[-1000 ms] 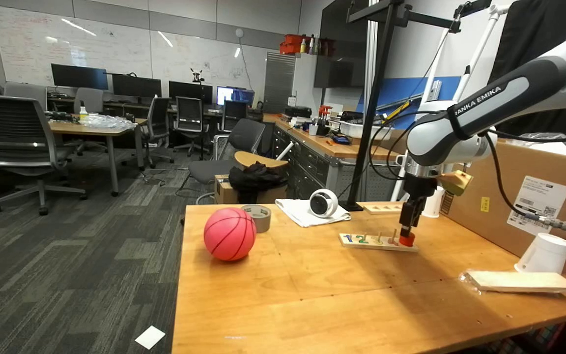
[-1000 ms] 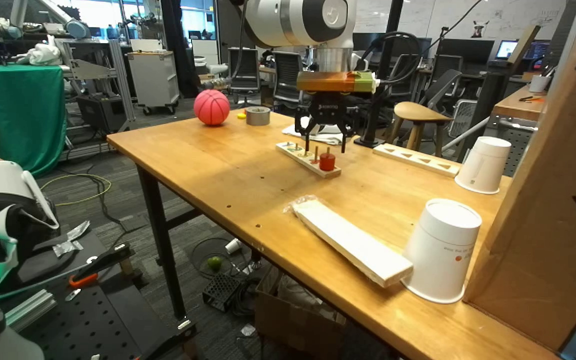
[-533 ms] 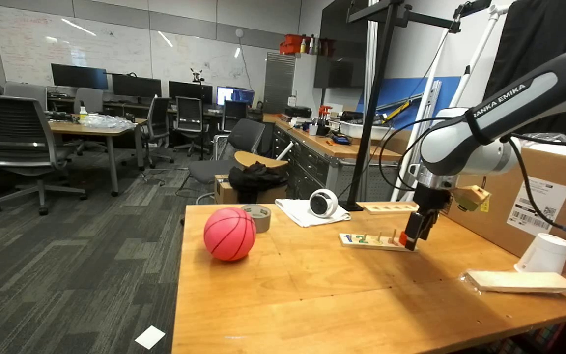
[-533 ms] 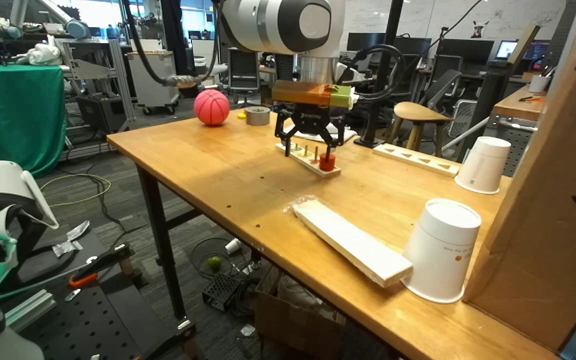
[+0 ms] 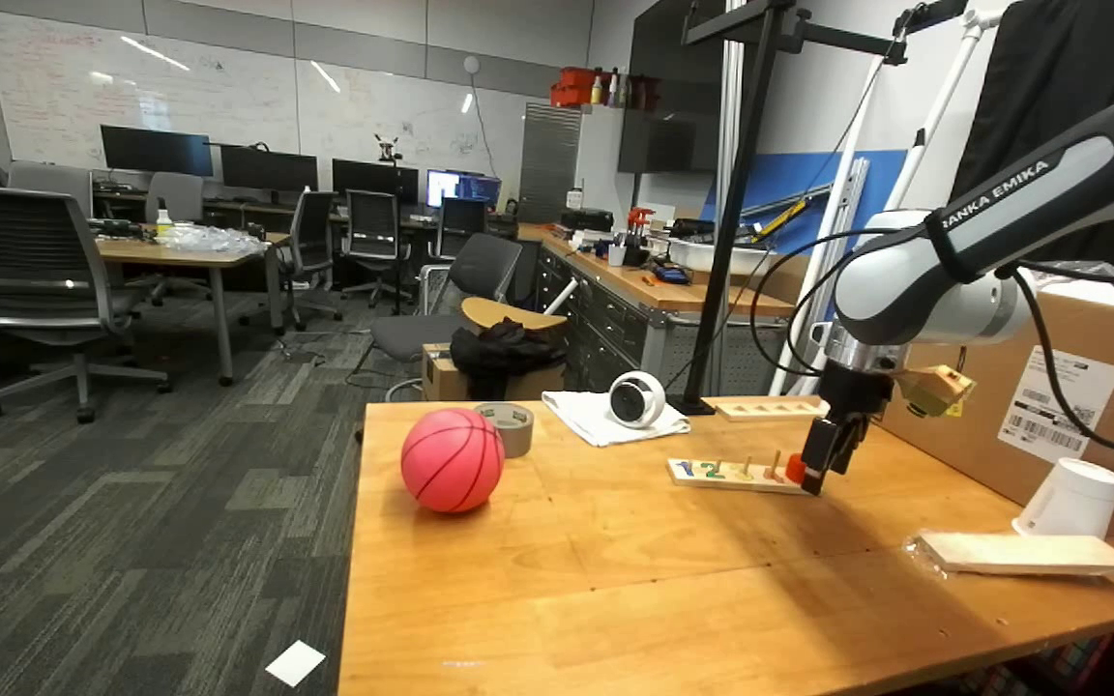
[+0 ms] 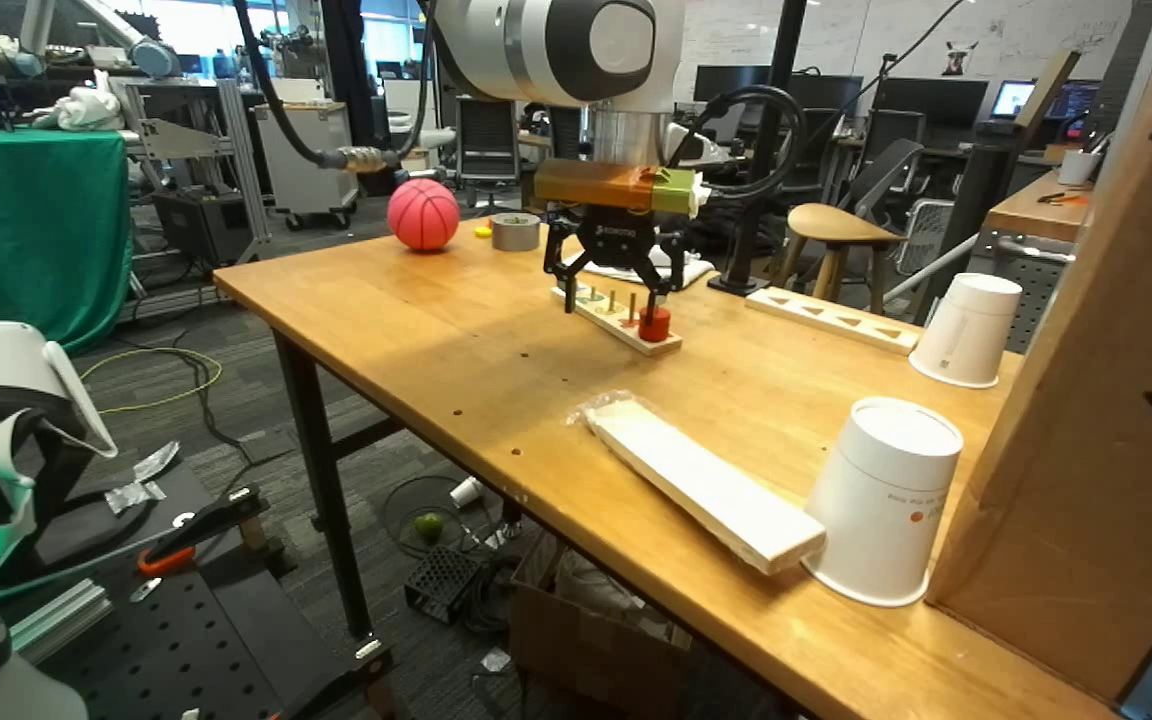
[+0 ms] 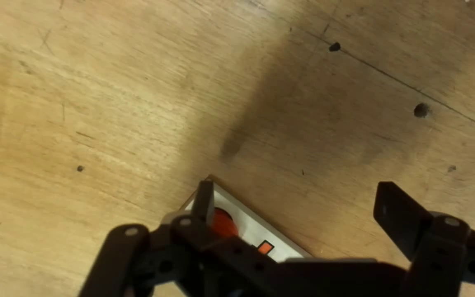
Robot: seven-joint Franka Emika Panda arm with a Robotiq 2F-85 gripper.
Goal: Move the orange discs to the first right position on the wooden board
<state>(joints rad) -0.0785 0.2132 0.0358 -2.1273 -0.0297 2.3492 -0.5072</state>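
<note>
Sitting at the end of the wooden board that lies to the right in both exterior views, the orange discs make one short upright stack, too closely packed to count. That seems to be the first right position, so I judge the move itself done, if that end is the one meant. The pegs that show along the rest of the board are bare. The fingers are spread wide and hold nothing. One is right by the stack, covering part of it in the wrist view; whether it touches I cannot tell. The peg under the discs is hidden too, so how far down they sit is unclear. What is left, I think, is to take the arm away.

That near finger is the main hindrance: pulled sideways it could drag the stack, so a straight lift looks safer. Elsewhere on the bench are a pink ball, a tape roll and a white cloth with a round white gadget on it. A strip with triangular holes, a wrapped plank, two upturned paper cups and a cardboard box stand apart, and none seems to block a lift.
</note>
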